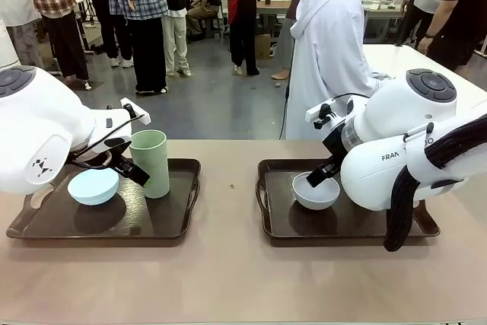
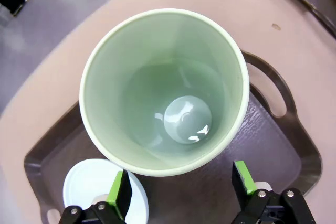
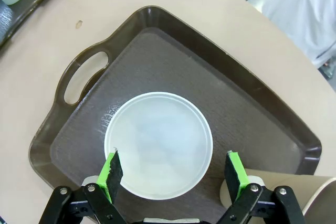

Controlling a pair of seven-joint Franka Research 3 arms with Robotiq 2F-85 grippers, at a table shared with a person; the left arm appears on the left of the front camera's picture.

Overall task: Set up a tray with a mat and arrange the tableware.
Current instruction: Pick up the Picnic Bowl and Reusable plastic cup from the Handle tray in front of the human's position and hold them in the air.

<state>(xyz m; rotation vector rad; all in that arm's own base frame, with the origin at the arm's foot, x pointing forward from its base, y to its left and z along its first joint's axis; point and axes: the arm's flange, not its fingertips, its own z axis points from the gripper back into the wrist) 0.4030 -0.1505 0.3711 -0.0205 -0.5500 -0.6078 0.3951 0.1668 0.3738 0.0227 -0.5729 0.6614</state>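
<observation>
On the left tray (image 1: 183, 222) stand a light green cup (image 1: 151, 161) and a pale blue bowl (image 1: 93, 186). My left gripper (image 1: 128, 167) is open beside the cup. From above, the cup's (image 2: 164, 90) near rim sits just ahead of that gripper (image 2: 181, 186), with the blue bowl (image 2: 86, 182) under the left finger. The right tray (image 1: 281, 230) holds a greyish-white bowl (image 1: 316, 190). My right gripper (image 1: 323, 174) hangs open over it, its pads (image 3: 111, 169) straddling the bowl's (image 3: 157, 142) near rim. A brown cup (image 3: 315, 198) stands to the right. A dark textured mat (image 3: 236, 114) lines this tray.
A person in a white top (image 1: 327, 51) stands at the far side of the table. Bare tan tabletop (image 1: 228, 180) separates the two trays. A small speck (image 1: 233, 186) lies on it. Both trays have raised rims with handle cut-outs (image 3: 84, 77).
</observation>
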